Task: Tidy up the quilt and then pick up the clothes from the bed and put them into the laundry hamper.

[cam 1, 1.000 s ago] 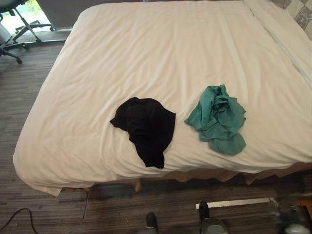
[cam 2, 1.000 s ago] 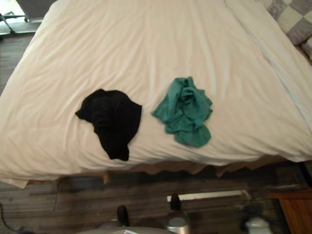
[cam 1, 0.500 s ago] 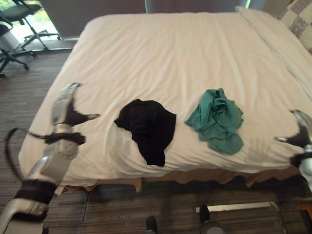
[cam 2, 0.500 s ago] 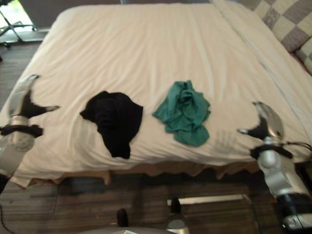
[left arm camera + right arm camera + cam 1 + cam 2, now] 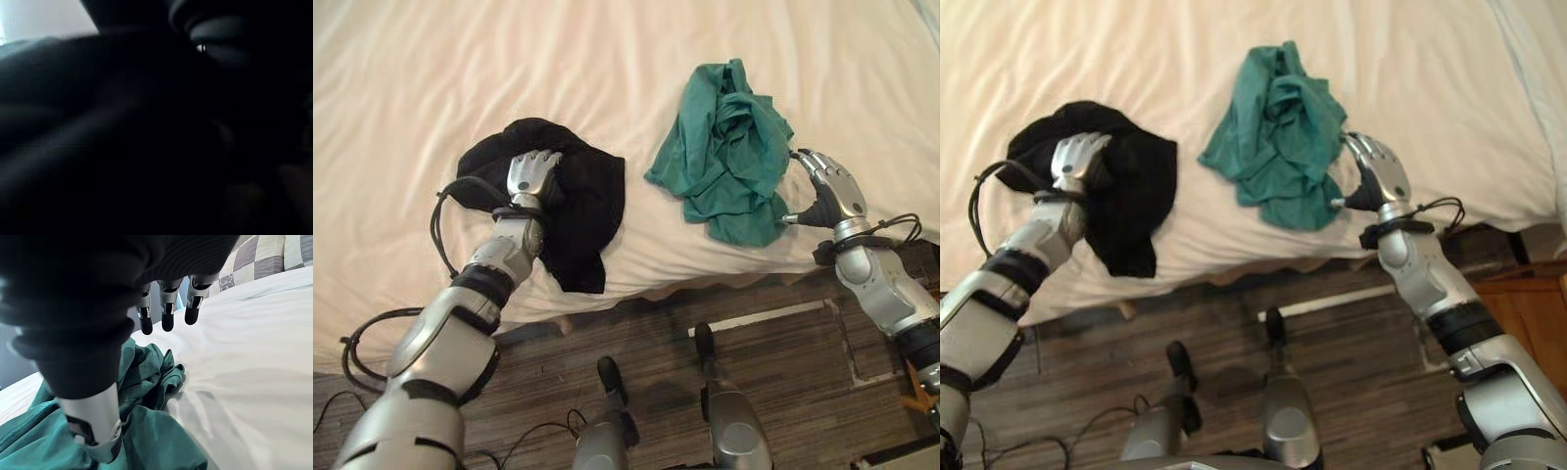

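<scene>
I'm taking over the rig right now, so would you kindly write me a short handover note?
Left hand: resting on the black garment near the bed's front edge, fingers curled into the cloth.
Right hand: open beside the green garment, fingers relaxed, nothing held.
Quilt: lies spread flat over the bed, a few shallow wrinkles.
Done: quilt looks tidy; both hands are at the clothes.
Left: lift both garments and put them in the hamper.
</scene>
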Tool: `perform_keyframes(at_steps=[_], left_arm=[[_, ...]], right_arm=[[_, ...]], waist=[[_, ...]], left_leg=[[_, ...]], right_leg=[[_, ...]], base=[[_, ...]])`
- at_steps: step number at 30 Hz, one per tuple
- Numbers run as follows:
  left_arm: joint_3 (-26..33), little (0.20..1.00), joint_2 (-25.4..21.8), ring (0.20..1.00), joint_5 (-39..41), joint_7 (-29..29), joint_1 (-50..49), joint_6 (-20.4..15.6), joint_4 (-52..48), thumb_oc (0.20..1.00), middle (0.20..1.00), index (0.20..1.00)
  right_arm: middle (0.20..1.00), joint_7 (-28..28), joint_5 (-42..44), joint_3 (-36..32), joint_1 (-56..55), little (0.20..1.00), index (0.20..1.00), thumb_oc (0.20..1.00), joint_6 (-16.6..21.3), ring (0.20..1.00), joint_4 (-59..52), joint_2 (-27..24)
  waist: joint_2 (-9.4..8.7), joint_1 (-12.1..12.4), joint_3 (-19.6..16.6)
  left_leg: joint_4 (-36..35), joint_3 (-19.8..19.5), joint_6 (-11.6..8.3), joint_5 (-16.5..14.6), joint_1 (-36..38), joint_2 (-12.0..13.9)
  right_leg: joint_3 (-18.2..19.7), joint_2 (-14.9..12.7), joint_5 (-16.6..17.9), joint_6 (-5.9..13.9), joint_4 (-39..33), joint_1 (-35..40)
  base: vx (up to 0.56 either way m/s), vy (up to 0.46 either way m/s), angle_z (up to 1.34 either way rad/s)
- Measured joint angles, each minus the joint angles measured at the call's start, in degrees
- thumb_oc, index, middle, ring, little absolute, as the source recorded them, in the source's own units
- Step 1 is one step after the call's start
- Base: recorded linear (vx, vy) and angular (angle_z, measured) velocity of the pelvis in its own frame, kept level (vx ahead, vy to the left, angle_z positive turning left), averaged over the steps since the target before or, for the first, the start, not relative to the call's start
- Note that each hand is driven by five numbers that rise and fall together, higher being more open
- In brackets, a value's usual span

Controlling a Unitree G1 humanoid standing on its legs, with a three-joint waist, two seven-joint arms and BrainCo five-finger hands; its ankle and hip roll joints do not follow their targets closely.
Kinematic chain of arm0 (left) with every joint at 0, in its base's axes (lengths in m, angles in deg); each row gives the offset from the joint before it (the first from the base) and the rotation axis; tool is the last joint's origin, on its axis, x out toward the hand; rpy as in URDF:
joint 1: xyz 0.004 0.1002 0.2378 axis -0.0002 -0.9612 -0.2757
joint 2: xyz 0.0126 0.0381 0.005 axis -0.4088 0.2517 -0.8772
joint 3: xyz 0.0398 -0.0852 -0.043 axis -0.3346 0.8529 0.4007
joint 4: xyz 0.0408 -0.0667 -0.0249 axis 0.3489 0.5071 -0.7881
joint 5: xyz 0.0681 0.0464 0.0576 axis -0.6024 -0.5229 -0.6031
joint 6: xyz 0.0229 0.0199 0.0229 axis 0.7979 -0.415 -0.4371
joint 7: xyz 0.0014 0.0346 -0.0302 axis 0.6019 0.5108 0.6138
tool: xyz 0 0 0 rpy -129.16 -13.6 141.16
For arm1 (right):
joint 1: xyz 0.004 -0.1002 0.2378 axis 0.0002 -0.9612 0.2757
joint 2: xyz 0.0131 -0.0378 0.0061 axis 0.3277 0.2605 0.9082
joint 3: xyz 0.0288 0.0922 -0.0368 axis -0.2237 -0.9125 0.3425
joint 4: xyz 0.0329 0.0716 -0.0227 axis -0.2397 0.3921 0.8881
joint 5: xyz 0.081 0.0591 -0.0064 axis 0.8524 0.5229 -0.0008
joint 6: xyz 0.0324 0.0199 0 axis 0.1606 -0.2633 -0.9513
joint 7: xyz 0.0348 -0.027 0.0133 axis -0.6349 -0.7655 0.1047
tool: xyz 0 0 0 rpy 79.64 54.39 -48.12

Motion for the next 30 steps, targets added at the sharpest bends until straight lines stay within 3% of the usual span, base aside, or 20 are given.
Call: perform_keyframes(at_steps=[3,6,11,12,16,17,19,22,23,25,26,27,28,29,30], left_arm=[[3.41,0.200,1.49,0.200,0.35,0.82,-0.96,0.05,0.00,0.200,0.200,0.200],[9.84,0.200,4.56,0.200,1.45,-0.04,-6.75,-0.11,-4.83,0.200,0.200,0.200],[14.59,0.200,6.01,0.200,9.14,-1.62,-21.32,-4.79,-15.84,0.200,0.200,0.200],[15.29,0.200,5.99,0.200,10.71,-1.62,-24.23,-5.51,-17.87,0.200,0.200,0.200],[17.57,0.200,6.64,0.200,15.08,-1.62,-33.55,-7.69,-20.81,0.200,0.200,0.200],[18.18,0.200,6.28,0.200,17.20,-1.17,-38.39,-7.38,-21.29,0.200,0.200,0.200],[20.62,0.200,6.06,0.200,18.96,0.21,-46.57,-6.61,-24.50,0.200,0.200,0.200],[23.29,0.200,6.12,0.200,21.92,2.18,-55.86,-5.20,-26.75,0.200,0.200,0.200],[26.35,0.200,8.32,0.200,24.45,4.01,-58.10,-5.01,-26.90,0.200,0.200,0.200],[28.19,0.200,10.50,0.200,28.38,4.42,-59.44,-4.88,-27.04,0.200,0.200,0.200],[28.50,0.200,11.18,0.200,30.06,4.81,-59.89,-4.68,-26.82,0.200,0.200,0.200],[30.30,0.200,13.81,0.200,32.68,5.77,-59.50,-4.25,-24.97,0.200,0.200,0.200],[31.90,0.200,15.34,0.200,33.37,5.97,-59.86,-4.12,-24.44,0.200,0.200,0.200],[31.66,0.200,15.94,0.200,34.73,6.00,-60.09,-4.04,-23.64,0.200,0.200,0.200],[31.54,0.200,16.05,0.200,35.20,6.41,-61.10,-3.76,-22.94,0.200,0.200,0.200]], right_arm=[[1.000,-0.23,-2.36,2.81,3.93,1.000,1.000,1.000,-0.28,1.000,0.45,-2.16],[1.000,-0.14,-4.70,7.52,9.53,1.000,1.000,1.000,-0.58,1.000,1.99,-4.26],[1.000,1.55,-6.19,10.49,14.07,1.000,1.000,1.000,-1.65,1.000,11.68,-4.05],[1.000,1.99,-6.21,10.35,14.76,1.000,1.000,1.000,-1.69,1.000,14.55,-2.84],[1.000,3.25,-5.66,10.28,16.23,1.000,1.000,1.000,-2.93,1.000,30.02,2.48],[0.200,3.17,-4.66,9.61,16.39,0.200,0.200,0.200,-3.76,0.200,33.96,4.55],[0.200,3.40,-2.87,6.38,15.74,0.200,0.200,0.200,-4.24,0.200,36.66,6.87],[0.200,3.38,1.16,1.53,12.87,0.200,0.200,0.200,-5.23,0.200,36.73,6.36],[0.200,3.46,4.01,-4.31,7.98,0.200,0.200,0.200,-5.49,0.200,34.27,6.54],[0.200,2.92,7.78,-8.41,2.25,0.200,0.200,0.200,-5.63,0.200,33.28,6.01],[0.200,2.02,9.87,-10.21,-0.83,0.200,0.200,0.200,-5.98,0.200,31.67,5.58],[0.200,1.02,15.77,-15.23,-9.14,0.200,0.200,0.200,-6.29,0.200,26.53,6.53],[0.200,0.99,18.09,-18.52,-12.32,0.200,0.200,0.200,-6.12,0.200,23.93,8.46],[0.200,0.85,21.27,-19.65,-15.93,0.200,0.200,0.200,-5.27,0.200,22.04,10.60],[0.200,0.90,26.07,-19.67,-19.02,0.200,0.200,0.200,-3.97,0.200,19.60,13.33]], waist=[[0.49,0.33,0.26],[1.05,2.25,0.58],[3.02,6.18,1.18],[3.72,7.75,1.36],[5.23,9.63,1.28],[5.80,10.78,1.19],[5.72,11.20,1.22],[5.48,12.48,1.23],[5.79,14.03,1.11],[6.32,14.28,0.62],[6.22,14.77,0.47],[4.08,14.83,-0.38],[3.19,13.41,-1.06],[2.06,12.30,-2.17],[0.16,12.28,-3.80]], left_leg=[[0.01,-0.34,-0.09,0.06,-0.07,0.13],[0.02,-0.95,-0.37,0.31,0.37,0.44],[0.02,-3.73,-0.78,0.79,0.61,0.69],[0.04,-4.11,-0.86,0.89,0.14,0.42],[0.03,-7.12,-0.98,1.31,0.62,0.61],[0.04,-8.45,-0.88,1.53,0.64,0.52],[0.04,-10.00,-1.15,1.82,0.67,0.55],[0.04,-12.39,-1.52,2.30,0.72,1.13],[0.24,-15.17,-2.76,2.52,0.31,1.19],[-0.12,-15.76,-3.32,1.91,-1.29,1.67],[-0.04,-12.19,-2.60,0.41,-1.61,2.80],[0.65,1.31,-2.87,-3.30,-1.31,5.12],[2.54,9.25,-3.12,-3.05,-2.05,7.11],[5.24,12.35,-3.79,-2.23,-1.88,9.31],[7.14,12.40,-4.24,-1.61,-1.25,10.54]], right_leg=[[-0.43,0.16,-0.01,0.00,0.00,0.27],[-1.38,0.45,-0.03,-0.02,0.01,1.11],[-4.37,0.67,-0.42,-0.53,0.01,3.01],[-5.10,0.59,-0.54,-0.63,0.03,3.40],[-8.05,0.55,-1.21,-1.13,0.00,5.28],[-9.16,0.60,-1.57,-0.96,0.01,6.00],[-10.36,0.68,-1.73,-0.98,0.00,6.82],[-12.36,1.00,-2.30,-1.42,-0.02,8.29],[-16.10,1.04,-3.36,-1.57,-0.32,9.79],[-20.35,1.37,-3.83,-2.20,0.06,11.87],[-21.89,1.46,-4.00,-2.41,0.03,12.81],[-27.87,-1.31,-4.25,-2.99,0.17,14.78],[-31.47,-2.22,-4.24,-3.01,0.20,16.06],[-34.29,-3.86,-4.47,-2.98,0.66,17.32],[-35.59,-5.85,-4.47,-2.89,0.52,18.19]], base=[[-0.02,-0.090,0.04],[-0.03,-0.111,0.11],[-0.02,-0.100,0.27],[-0.02,-0.142,0.33],[-0.03,-0.073,0.38],[-0.06,-0.059,0.32],[-0.07,-0.099,0.35],[-0.09,-0.143,0.46],[-0.17,-0.184,0.90],[-0.07,-0.061,1.19],[-0.02,-0.005,1.59],[-0.06,0.035,1.67],[-0.07,0.070,1.78],[-0.09,0.142,1.20],[-0.10,0.164,0.78]])
